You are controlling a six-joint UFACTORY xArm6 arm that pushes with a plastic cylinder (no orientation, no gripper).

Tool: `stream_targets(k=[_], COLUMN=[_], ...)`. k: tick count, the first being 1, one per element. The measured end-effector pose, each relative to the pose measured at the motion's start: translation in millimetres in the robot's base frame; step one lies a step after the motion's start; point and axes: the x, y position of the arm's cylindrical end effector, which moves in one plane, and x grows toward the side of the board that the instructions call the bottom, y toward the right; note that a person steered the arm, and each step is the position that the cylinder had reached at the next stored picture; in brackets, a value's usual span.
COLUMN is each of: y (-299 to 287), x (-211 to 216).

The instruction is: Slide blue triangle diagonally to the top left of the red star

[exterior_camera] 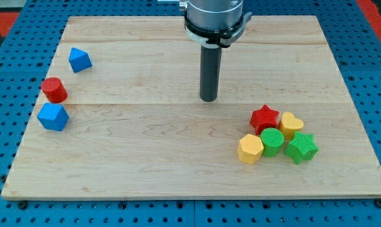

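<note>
The tip point(208, 99), the lower end of a straight dark rod, rests on the counter point(177, 170), a pale wooden board. The arm ends in this rod instead of a hand, so nothing is spread, pressed together or pinching. The tip touches no block. It stands near the red star point(264, 118), toward the view's left of it and a little toward the view's top, with bare wood between the two.

The red star sits at the view's top-left corner of a tight cluster of five blocks. The yellow heart point(291, 124) is just beside the star on the view's right. The green cylinder point(272, 142) is directly below the star toward the view's bottom, close enough to look like it touches. The yellow hexagon point(250, 149) lies below the star and slightly to the view's left, against the green cylinder. The green star point(301, 147) lies below and to the view's right of the red star, just under the heart.

The blue triangle point(80, 60) is well apart from the red star, far to the view's left and higher toward the view's top, beyond the tip. Two more blocks sit equally far to the star's left: a red cylinder point(54, 89), a little higher than the star, and a blue cube point(53, 117), roughly level with it. These three form a loose column, none clearly touching.
</note>
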Motion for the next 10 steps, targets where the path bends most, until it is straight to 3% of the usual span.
stream_targets(k=[6, 7, 8, 10], y=[-37.3, -38.6, -70.7, -204.2], x=[-15.4, -70.2, -108.0, -115.0])
